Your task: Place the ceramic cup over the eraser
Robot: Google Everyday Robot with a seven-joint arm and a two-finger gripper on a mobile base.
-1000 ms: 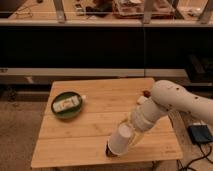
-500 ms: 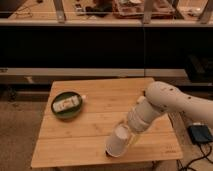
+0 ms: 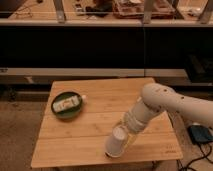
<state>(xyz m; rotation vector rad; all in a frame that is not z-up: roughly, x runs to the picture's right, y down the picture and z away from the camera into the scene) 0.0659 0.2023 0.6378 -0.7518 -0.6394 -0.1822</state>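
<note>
Near the front edge of the bench, our tool sits at the end of the white arm, low over the boards and pinching the ceramic cup. We carry the cup tipped over, its mouth turned down and toward the camera, its lower rim at or just above the wood. Only a dark sliver of the eraser shows now; we judge the rest lies under or behind the cup.

We take this as the covering step, close to its end. The next move calls for bringing the cup square and mouth-down, settling the whole rim on the bench around the eraser, then letting go without dragging it.

Against the earlier pictures, the cup has come lower and nearer the front edge, and the dark block seen at its rim a second ago is now mostly hidden.

Well apart, on the left side of the bench, a green bowl holds a pale object.
</note>
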